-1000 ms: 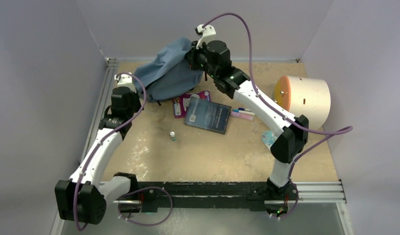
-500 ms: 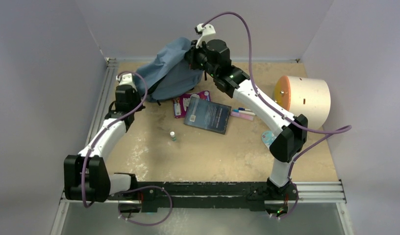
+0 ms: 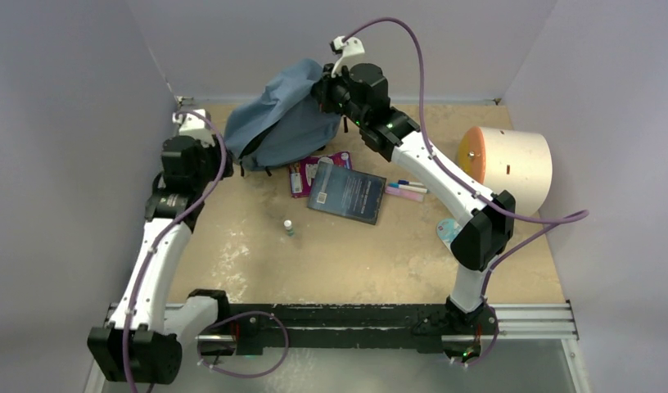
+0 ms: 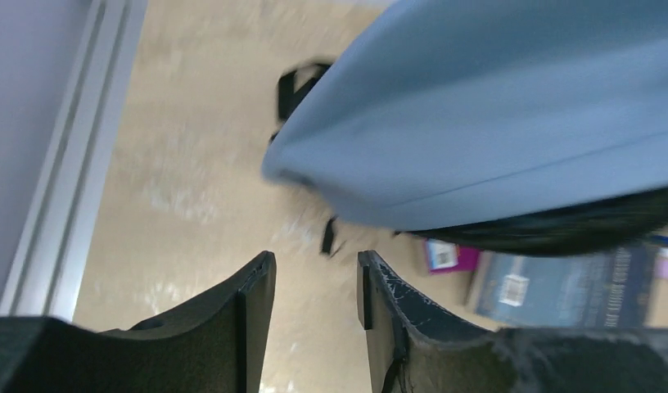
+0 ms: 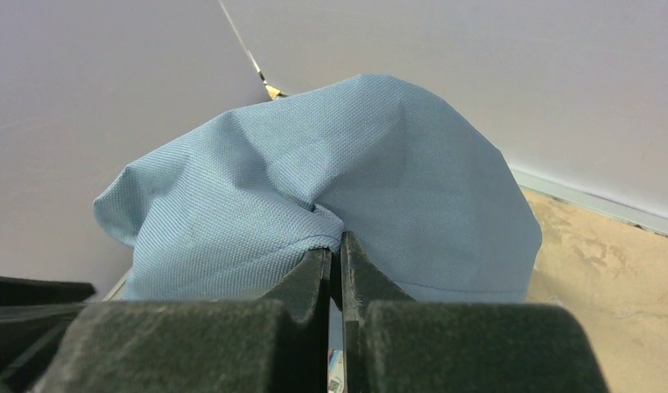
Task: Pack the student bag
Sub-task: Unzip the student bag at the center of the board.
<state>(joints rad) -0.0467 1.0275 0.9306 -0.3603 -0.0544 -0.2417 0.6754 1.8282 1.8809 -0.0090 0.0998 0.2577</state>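
The student bag (image 3: 277,123) is a soft grey-blue backpack at the back of the table, lifted at its right top edge. My right gripper (image 3: 327,88) is shut on a fold of its fabric; in the right wrist view the fingertips (image 5: 337,246) pinch the blue cloth (image 5: 314,172). My left gripper (image 3: 193,160) hovers left of the bag, apart from it. In the left wrist view its jaws (image 4: 314,266) stand open with nothing between them, and the bag (image 4: 494,123) hangs ahead with a black strap (image 4: 294,82) below its edge.
A dark blue book (image 3: 347,194), a magenta packet (image 3: 302,173), pens (image 3: 406,190) and a small bottle (image 3: 289,227) lie on the tan table. A white cylinder with an orange face (image 3: 507,168) lies at the right. A metal rail (image 3: 171,164) runs along the left edge.
My left gripper has let go and opened, and the left arm has risen beside the bag. The right gripper has held the bag's edge at the same height, still shut.
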